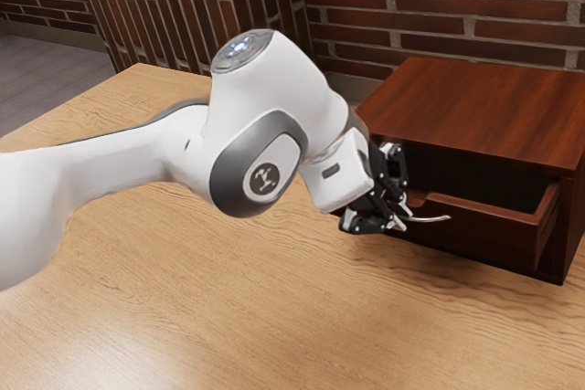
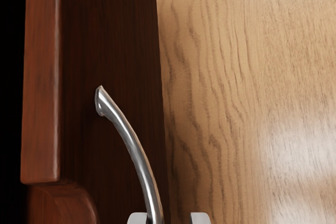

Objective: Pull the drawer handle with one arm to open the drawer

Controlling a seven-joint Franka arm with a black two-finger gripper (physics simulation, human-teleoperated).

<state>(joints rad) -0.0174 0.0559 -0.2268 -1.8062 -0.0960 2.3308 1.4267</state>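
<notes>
The arm (image 1: 110, 180) is cased in smooth, rounded white shells. One joint is faced with a grey oval cover (image 1: 228, 157), at the middle of which a round dark badge (image 1: 263, 178) with a white mark is set. Another joint is topped by a glossy grey cap (image 1: 242, 46). A small dark slot is cut into the white wrist block (image 1: 331, 171). The fingers (image 1: 370, 223) are black, with pale tips (image 2: 137, 217).

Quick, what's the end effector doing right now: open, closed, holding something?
End effector: at the drawer handle, with the drawer partly out of its cabinet; whether it is clamped on the handle cannot be told.
</notes>
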